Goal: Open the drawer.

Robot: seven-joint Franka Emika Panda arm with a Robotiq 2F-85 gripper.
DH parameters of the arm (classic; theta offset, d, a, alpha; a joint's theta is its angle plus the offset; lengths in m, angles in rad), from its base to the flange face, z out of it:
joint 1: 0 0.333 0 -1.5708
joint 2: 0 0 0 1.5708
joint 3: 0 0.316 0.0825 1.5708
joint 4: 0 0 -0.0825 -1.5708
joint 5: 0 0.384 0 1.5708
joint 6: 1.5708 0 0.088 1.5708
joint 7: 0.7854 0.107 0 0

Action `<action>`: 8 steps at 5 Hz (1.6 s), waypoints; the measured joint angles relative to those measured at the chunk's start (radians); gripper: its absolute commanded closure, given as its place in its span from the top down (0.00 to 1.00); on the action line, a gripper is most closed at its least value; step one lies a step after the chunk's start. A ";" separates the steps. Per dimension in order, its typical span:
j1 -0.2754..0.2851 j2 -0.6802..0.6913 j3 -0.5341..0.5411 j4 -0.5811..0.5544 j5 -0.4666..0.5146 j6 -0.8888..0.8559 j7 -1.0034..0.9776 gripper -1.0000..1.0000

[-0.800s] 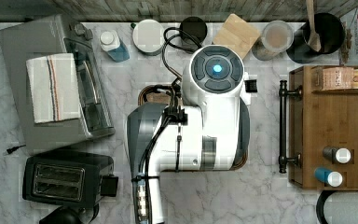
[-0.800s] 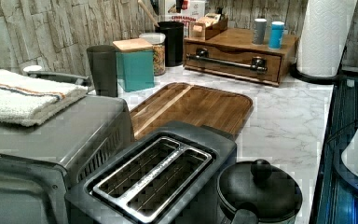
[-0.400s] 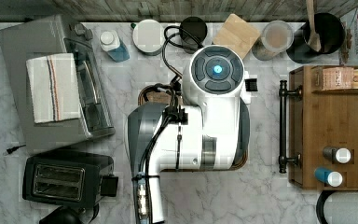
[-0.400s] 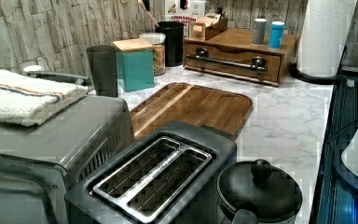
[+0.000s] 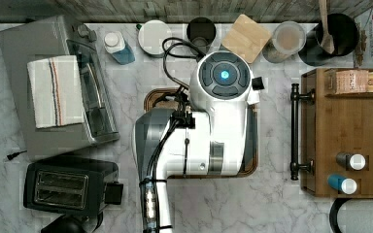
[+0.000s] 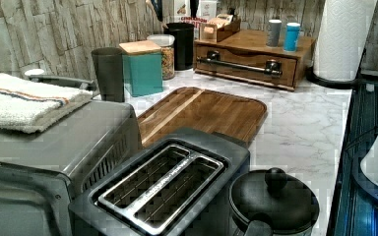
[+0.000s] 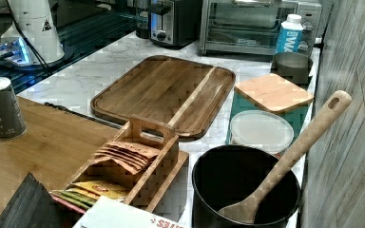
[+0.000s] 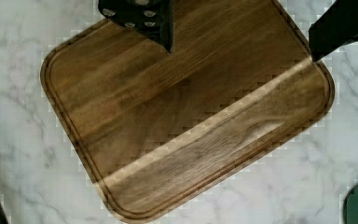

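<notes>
The drawer (image 6: 246,60) is the light-brown front of a bamboo box, sitting flush and closed, with a long black bar handle (image 6: 240,65) across it. In the top view the handle (image 5: 295,131) runs along the box's left edge (image 5: 320,141), to the right of my white arm (image 5: 213,131). My arm hangs over the dark wooden cutting board (image 8: 177,121). In the wrist view my gripper (image 8: 241,53) is open above the board, its two black fingers (image 8: 158,23) wide apart with nothing between them.
Two small cans (image 5: 349,172) and a tea rack (image 7: 133,161) stand on the drawer box. A toaster oven (image 5: 53,87) and toaster (image 5: 68,187) sit at the top view's left. Jars, a teal canister (image 6: 142,71) and a black pot with a spoon (image 7: 247,190) line the wall.
</notes>
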 measured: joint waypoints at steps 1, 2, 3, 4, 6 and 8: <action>-0.002 -0.006 -0.015 -0.056 0.000 0.104 -0.239 1.00; -0.027 -0.006 -0.036 -0.102 0.000 0.135 -0.408 1.00; -0.051 0.004 -0.084 -0.137 0.000 0.177 -0.525 1.00; -0.094 0.033 -0.123 -0.141 0.000 0.198 -0.621 1.00; -0.189 0.093 -0.182 -0.146 -0.001 0.417 -0.868 1.00; -0.255 0.131 -0.203 -0.162 0.000 0.538 -0.888 1.00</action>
